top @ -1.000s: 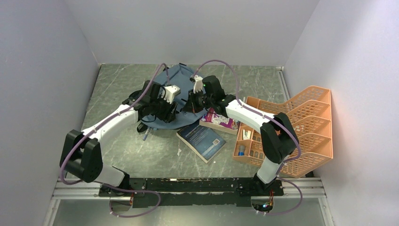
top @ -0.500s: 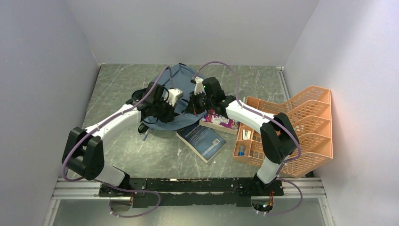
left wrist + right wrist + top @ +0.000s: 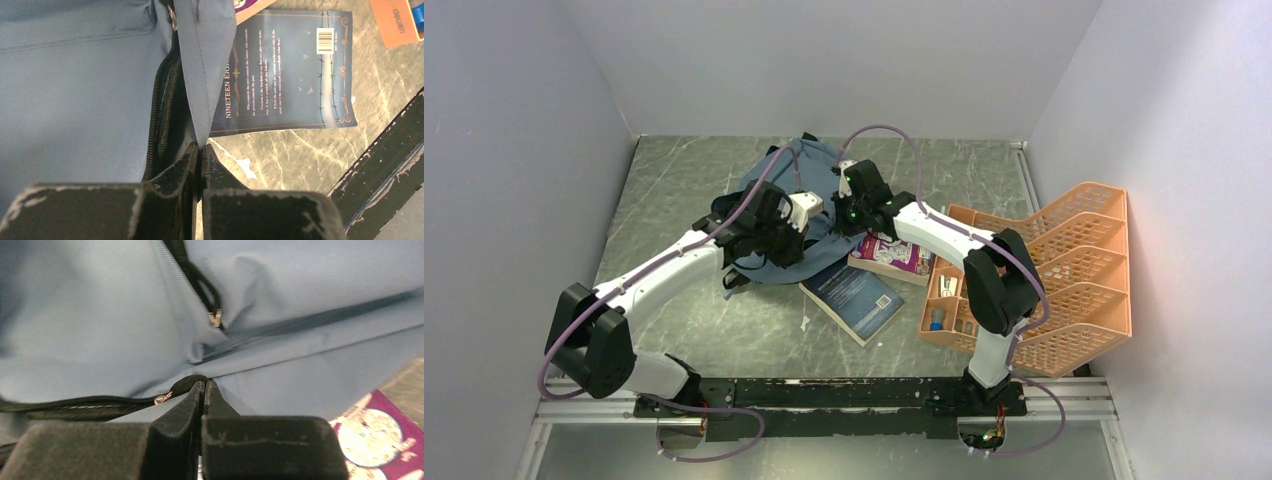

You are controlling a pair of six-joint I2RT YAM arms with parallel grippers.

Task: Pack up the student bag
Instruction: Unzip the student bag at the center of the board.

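We are holding the soft slate blue-grey fabric backpack [image 3: 816, 172], lying on the grey marbled bench [image 3: 674, 170] beside a dark blue paperback book [image 3: 854, 297]. The left gripper [image 3: 200, 150] is clamping fabric by its black zip [image 3: 160, 110], and the right gripper is holding the zip's black pull cord. We are advising holding the fabric with the left gripper while the right pulls the zip along.

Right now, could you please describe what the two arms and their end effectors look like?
Both the left arm and right arm have white tubular links, black joints and a looping mauve cable. The left end effector and right end effector have two black, scuffed fingers each. Green lights glow near the right wrist.
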